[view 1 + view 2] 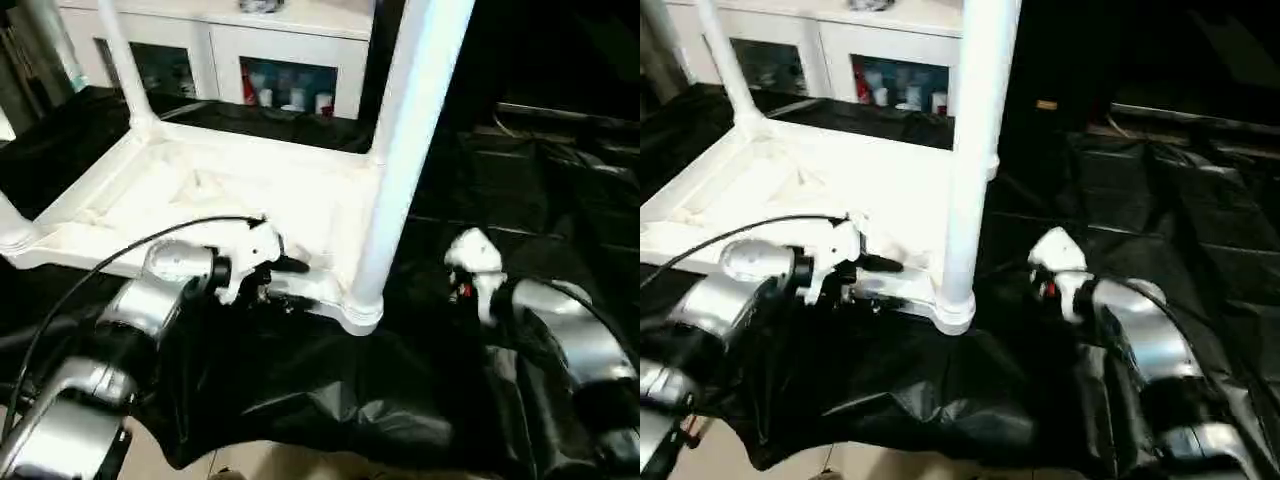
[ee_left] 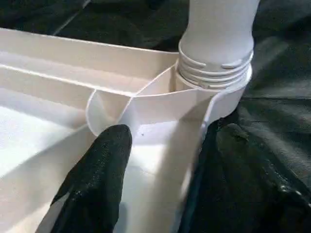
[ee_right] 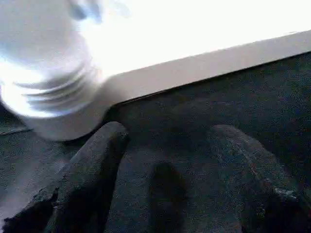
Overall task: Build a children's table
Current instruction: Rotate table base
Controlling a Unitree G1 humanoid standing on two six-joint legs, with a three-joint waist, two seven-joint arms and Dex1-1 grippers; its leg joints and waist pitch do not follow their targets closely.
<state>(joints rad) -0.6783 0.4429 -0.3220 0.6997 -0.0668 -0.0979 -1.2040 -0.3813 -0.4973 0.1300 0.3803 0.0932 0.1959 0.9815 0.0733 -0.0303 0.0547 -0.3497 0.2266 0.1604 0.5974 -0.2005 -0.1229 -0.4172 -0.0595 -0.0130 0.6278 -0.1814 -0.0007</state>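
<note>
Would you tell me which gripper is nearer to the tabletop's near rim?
Left. The left gripper straddles the tabletop rim, one finger inside; the right gripper, open, sits apart over the black sheet.

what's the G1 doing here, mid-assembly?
Building the kids' table. The tabletop lies upside down on black sheeting, with legs standing in its corner sockets; the near leg is seated at the corner closest to the robot. The left gripper straddles the tabletop's rim beside that leg, one finger inside and the other outside. The right gripper is open over the sheeting, just short of the same corner, holding nothing.
</note>
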